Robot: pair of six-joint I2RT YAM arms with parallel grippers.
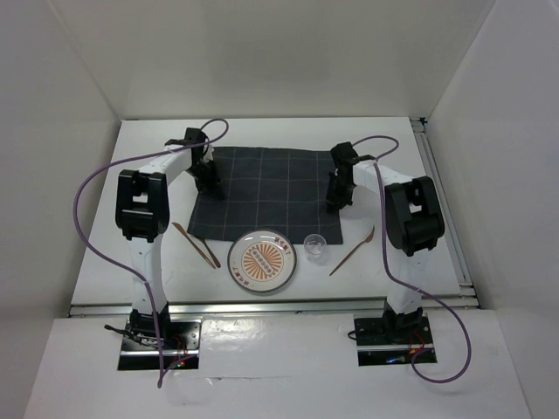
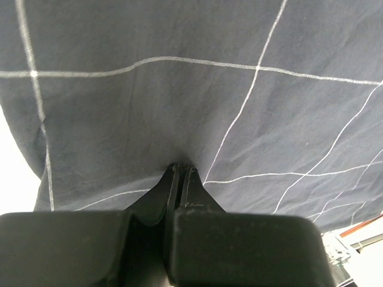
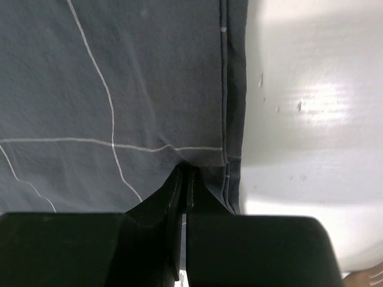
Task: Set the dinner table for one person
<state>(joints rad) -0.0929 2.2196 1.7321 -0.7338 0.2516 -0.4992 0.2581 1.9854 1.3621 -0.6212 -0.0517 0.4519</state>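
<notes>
A dark navy cloth with thin white grid lines (image 1: 271, 188) lies flat on the white dinner table (image 1: 288, 131). My left gripper (image 1: 210, 183) is down at the cloth's left edge. In the left wrist view its fingers (image 2: 181, 168) are pressed together with the cloth (image 2: 179, 89) puckered between the tips. My right gripper (image 1: 339, 199) is down at the cloth's right edge. Seen from the right wrist, its tips (image 3: 185, 168) pinch the cloth (image 3: 149, 78) just inside the hemmed border, with bare table (image 3: 311, 119) beside it.
Near the front edge stand a round plate with an orange pattern (image 1: 263, 262) and a small clear glass cup (image 1: 315, 247). Wooden utensils (image 1: 196, 244) lie left of the plate and a wooden fork (image 1: 352, 251) lies to the right. A metal rail (image 1: 441, 201) runs along the table's right side.
</notes>
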